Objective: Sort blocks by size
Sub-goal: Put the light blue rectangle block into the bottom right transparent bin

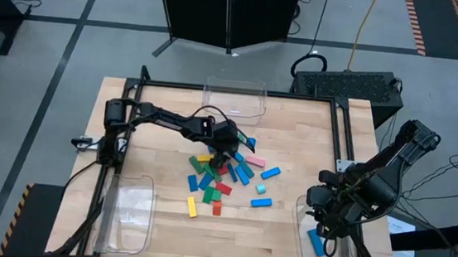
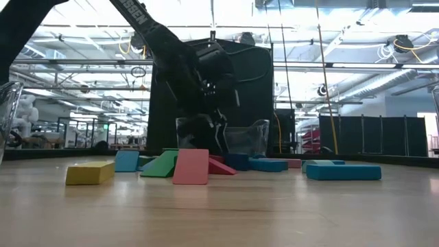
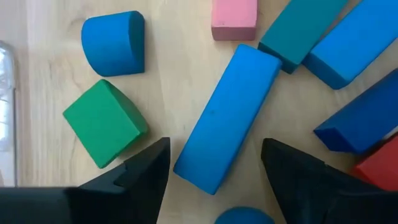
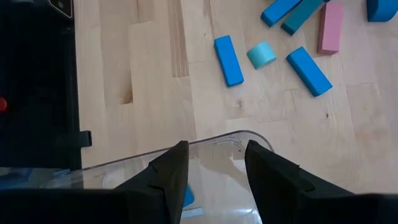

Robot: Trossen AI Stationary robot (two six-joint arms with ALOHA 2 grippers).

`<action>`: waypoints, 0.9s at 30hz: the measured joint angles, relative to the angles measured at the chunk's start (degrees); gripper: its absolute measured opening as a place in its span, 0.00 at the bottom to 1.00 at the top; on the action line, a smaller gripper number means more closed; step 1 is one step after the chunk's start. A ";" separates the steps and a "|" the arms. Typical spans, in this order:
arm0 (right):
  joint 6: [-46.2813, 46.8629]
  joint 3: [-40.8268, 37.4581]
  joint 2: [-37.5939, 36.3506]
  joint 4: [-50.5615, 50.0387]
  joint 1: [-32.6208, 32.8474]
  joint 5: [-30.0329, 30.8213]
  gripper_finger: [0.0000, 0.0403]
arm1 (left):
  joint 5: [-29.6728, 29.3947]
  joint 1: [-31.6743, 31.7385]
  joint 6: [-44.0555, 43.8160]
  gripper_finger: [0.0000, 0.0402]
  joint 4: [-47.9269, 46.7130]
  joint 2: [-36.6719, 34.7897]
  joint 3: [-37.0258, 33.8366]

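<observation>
— Left gripper (image 3: 214,152), what do you see from your seat, operator?

— You see it low over the middle of the table (image 1: 161,239), its two dark fingers (image 3: 140,174) spread, one on each side of a long blue bar (image 3: 227,115). A sliver of bare wood shows between each finger and the bar, so nothing is gripped. The bar lies flat on the wood.

— And around that bar?

— A green block (image 3: 104,121) sits just beside one finger, with a blue half-round piece (image 3: 114,42) near it. A pink block (image 3: 234,17) lies just past the bar's far end, and a teal bar (image 3: 298,28) touches that end's corner. A red piece (image 3: 379,165) shows at the edge of the wrist view.

— Where are the rest of the blocks (image 1: 225,178)?

— Most of them are heaped together mid-table under the left arm. A yellow block (image 1: 192,206) lies at the heap's near edge. A small cyan piece (image 4: 261,55) rests between two short blue bars (image 4: 229,60) on the side toward the right arm.

— The right gripper (image 4: 216,155)?

— You find it hanging above the rim of a clear bin (image 4: 249,134) at the table's right front corner, fingers parted and carrying nothing. One blue block (image 1: 316,243) lies inside that bin.

— Other bins?

— A second clear bin (image 1: 126,215) stands at the left front. A third (image 1: 234,96) stands at the far edge.
</observation>
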 joint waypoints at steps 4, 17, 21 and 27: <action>-0.02 0.00 0.00 -0.01 0.00 0.02 0.37 | 0.86 0.05 -0.13 0.58 -0.08 0.02 -0.02; -0.46 0.00 0.00 -0.01 0.00 1.44 0.37 | 1.58 0.01 -3.30 0.48 -1.21 0.00 -0.02; -0.48 0.00 0.00 -0.10 0.00 2.91 0.37 | 0.80 -0.05 -5.23 0.44 -1.22 0.00 -0.02; -0.48 0.00 0.00 -0.45 -0.02 5.00 0.37 | 0.71 -0.05 -6.30 0.41 -1.10 -0.02 -0.04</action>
